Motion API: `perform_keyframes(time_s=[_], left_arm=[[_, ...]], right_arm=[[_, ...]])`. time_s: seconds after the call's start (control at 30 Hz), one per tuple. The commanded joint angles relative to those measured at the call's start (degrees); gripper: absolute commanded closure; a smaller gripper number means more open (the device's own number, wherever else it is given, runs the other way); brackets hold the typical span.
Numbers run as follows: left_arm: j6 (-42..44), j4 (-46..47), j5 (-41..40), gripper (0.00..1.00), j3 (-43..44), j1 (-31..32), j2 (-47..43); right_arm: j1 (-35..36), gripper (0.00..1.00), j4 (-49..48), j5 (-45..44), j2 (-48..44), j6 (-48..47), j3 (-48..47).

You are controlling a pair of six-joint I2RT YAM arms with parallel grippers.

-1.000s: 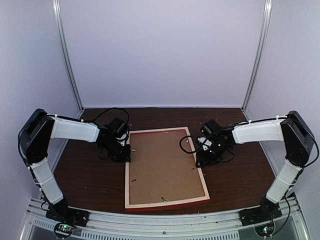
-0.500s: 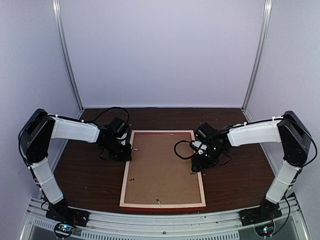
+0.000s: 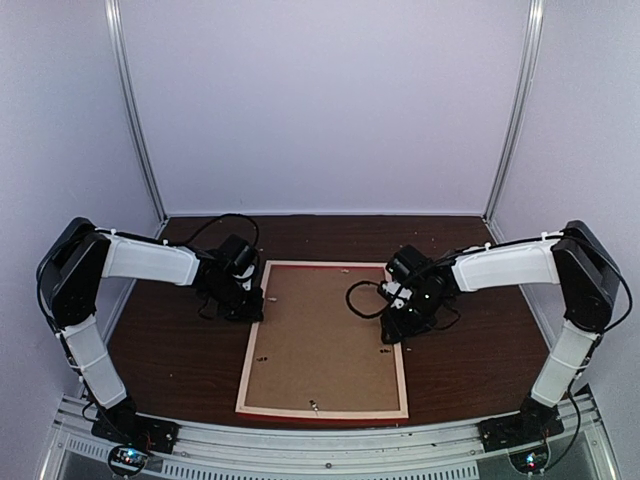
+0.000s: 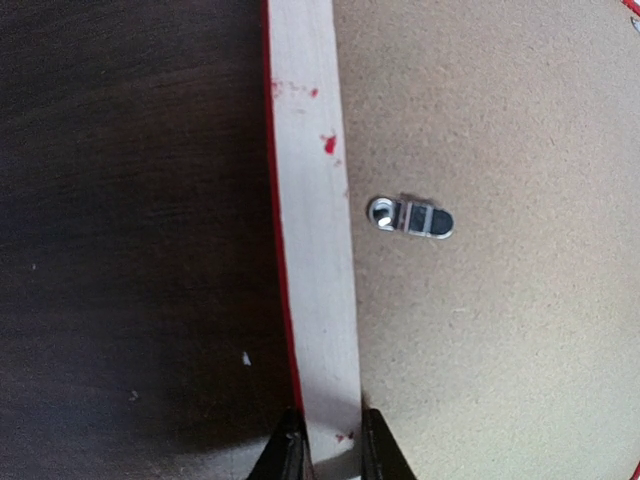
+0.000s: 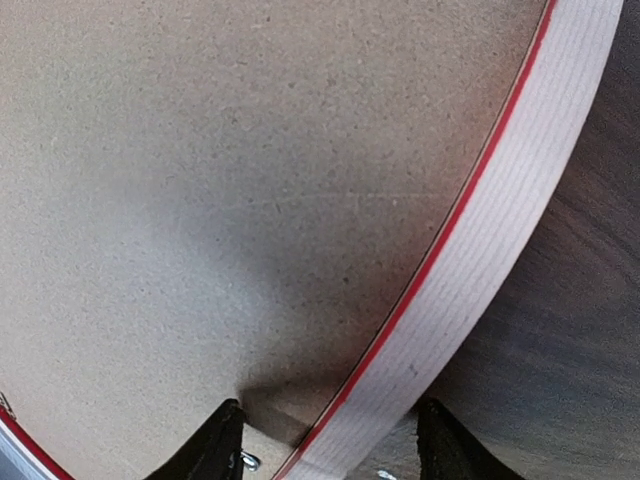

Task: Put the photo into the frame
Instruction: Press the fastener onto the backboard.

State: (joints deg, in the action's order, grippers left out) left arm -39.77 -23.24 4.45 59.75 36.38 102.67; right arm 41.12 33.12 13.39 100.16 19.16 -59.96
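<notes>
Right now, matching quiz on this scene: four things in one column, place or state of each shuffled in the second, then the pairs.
Things
1. thin rectangular wooden picture frame, pale bare back, red edge
2. small silver metal clip
3. left gripper
4. right gripper

Place or state
a. jaws wide, astride the frame's right rail
b. lying back-up on the dark wooden table
c. closed on the frame's left rail
d. on the plain brown backing board, beside the left rail

Pairs: 1-b, 2-d, 3-c, 4-a
</notes>
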Motion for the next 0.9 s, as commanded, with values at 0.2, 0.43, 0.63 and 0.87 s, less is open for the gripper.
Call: perform_keyframes(time_s=[0.2,0.43,0.63,0.87], left_arm=[[1.4,0.7,-0.8,0.87,-1.8,0.4,1.8],[1.4,0.9,-0.9,0.87,-1.7,0.4,1.8],[1.5,0.8,-0.7,0.87,-1.7,0.4,1.9],[1.6,0.8,-0.6,0.87,-1.7,0.4,1.9]], right_arm=[[0.6,0.32,-0.5,2.5,-6.2,1.0,4.6],[2.2,0.32,-1.5,1.6,-6.6,2.2,7.1],[3.4,0.35,-1.5,0.5,-4.9,2.6,6.1],[4.3,0.39,-0.6,-1.7,-2.8,2.9,4.3]])
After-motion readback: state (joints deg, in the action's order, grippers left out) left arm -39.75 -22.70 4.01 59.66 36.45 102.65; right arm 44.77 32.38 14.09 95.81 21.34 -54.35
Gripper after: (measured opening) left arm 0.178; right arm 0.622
